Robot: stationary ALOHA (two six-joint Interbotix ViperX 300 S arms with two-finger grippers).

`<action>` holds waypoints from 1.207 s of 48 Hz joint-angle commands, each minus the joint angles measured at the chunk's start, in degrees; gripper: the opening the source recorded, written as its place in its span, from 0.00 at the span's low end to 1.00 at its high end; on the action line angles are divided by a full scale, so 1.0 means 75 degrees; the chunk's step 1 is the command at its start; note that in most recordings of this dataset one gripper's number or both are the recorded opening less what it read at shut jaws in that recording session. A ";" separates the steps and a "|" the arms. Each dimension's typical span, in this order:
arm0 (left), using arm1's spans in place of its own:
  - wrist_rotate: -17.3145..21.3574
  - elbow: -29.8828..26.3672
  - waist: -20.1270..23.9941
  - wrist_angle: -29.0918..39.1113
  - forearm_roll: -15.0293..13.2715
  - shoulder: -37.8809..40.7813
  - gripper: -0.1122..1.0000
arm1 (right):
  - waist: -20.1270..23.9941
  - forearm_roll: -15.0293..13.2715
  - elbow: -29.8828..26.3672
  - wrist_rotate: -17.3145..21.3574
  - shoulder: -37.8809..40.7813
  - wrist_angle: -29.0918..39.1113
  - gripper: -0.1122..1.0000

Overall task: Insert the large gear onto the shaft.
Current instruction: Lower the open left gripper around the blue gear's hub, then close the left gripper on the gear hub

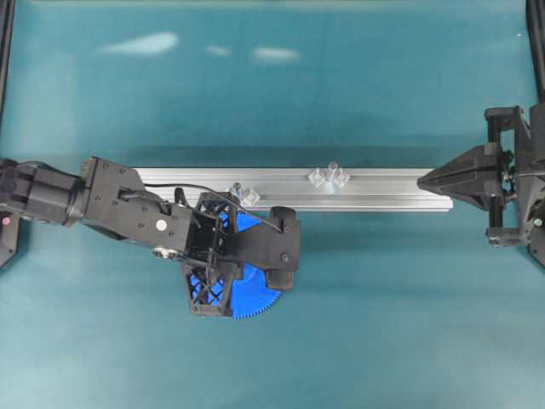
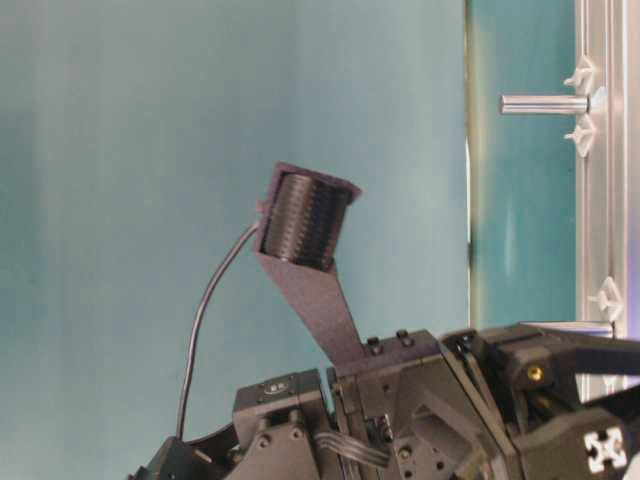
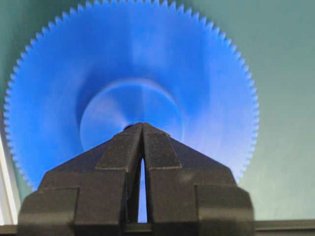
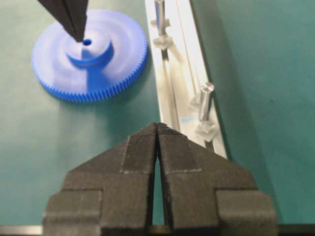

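Resting: gear [image 4: 88,54] is lying flat on bench [image 4: 59,137].
Left hand [image 4: 78,34]: closed, empty, touching hub.
Risk: closed tips are sliding off, nudging gear away from shaft [image 4: 205,101].

A silvery rail [image 1: 196,181] lies lengthwise across the teal worktop [image 1: 366,298]. A second upright pin [image 1: 237,188] with clear tabs stands on it.

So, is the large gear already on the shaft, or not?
Not yet. The large gear lies flat on the table beside the rail, its centre hole empty.
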 commanded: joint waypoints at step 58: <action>-0.0164 -0.0164 0.0012 -0.0059 0.0035 -0.0082 0.95 | -0.0023 0.0012 -0.0059 0.0082 0.0012 -0.0035 0.16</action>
